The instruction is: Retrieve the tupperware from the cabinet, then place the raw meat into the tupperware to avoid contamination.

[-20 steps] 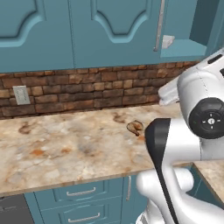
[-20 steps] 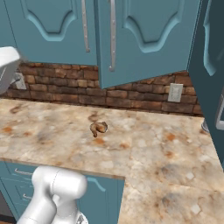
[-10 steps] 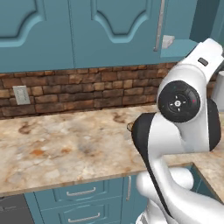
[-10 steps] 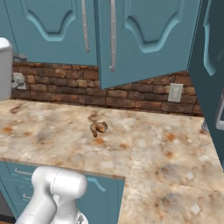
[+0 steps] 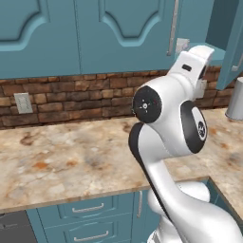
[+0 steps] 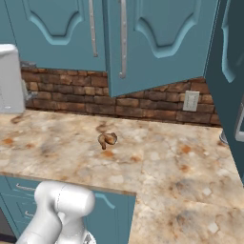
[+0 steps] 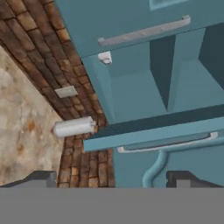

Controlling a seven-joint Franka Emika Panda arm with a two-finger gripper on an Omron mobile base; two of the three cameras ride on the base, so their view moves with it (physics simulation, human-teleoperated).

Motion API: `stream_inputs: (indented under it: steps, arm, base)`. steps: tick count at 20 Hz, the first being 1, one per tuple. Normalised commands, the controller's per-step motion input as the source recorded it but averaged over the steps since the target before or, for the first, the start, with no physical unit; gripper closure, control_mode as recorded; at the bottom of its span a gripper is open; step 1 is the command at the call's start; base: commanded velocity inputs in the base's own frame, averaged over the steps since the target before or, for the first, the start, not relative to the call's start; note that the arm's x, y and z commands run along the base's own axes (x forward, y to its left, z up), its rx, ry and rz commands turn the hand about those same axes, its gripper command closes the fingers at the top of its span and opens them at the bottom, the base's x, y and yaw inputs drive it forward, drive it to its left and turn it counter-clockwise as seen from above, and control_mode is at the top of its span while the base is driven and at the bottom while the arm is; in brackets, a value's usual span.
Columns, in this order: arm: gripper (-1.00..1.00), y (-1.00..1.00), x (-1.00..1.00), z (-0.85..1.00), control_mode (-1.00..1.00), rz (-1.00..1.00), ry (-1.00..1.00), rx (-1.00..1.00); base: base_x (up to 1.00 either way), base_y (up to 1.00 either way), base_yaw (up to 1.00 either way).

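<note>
Fingers [image 7: 43,178] released, spread wide, nothing between them. Gripper [image 7: 113,180] is up at wall-cabinet height, pointing into the open cabinet [image 7: 144,96].

Tupperware [image 7: 105,57] sits on the cabinet's bottom shelf, at the left end of the open compartment near the front edge, just right of the closed door's handle [image 5: 173,26] in the left base view. Not touched yet; the gripper is well apart from it.

Risks as I see them:
- An open door stands out on the right side of the approach. A wide swing could clip a door edge or the shelf lip.
- The box looks small, shallow and light. Off-centre fingers would likely shove it deeper instead of pinching it.
- The hand camera is rolled, so lining up on the short side is easy to misjudge.
- Metal cylinder [image 5: 236,97] stands on the counter [image 6: 181,176] below, far right; a low exit path could knock it.

Tupperware looks whitish, translucent, rectangular; too small here to tell whether it has a lid.

Raw meat [image 6: 107,139] lies on the counter near the brick backsplash [image 6: 143,102], a curled brown-tan lump, well below the cabinet.
</note>
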Motion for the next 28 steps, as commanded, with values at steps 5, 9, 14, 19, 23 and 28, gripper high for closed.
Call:
stream_inputs:
  steps: [5,9,14,19,23,28]
  arm:
    - [-1.00,-0.07,0.43,-0.08,-1.00,-0.14,0.00,-0.08]
    - [-1.00,-0.20,0.27,-0.15,-1.00,-0.07,-0.07,0.03]
    - [-1.00,-0.29,0.16,-0.01,-1.00,-0.07,-0.06,0.05]
    - [-1.00,-0.28,0.00,0.07,-1.00,-0.06,-0.02,0.00]
    - [-1.00,-0.16,0.12,0.03,-1.00,-0.02,0.00,0.00]
    - [-1.00,-0.14,0.28,0.00,-1.00,0.00,0.00,0.00]
  base:
    - [0.00,0.00,0.00]
    - [0.00,0.00,0.00]
    - [0.00,0.00,0.00]
    - [0.00,0.00,0.00]
    - [0.00,0.00,0.00]
    - [0.00,0.00,0.00]
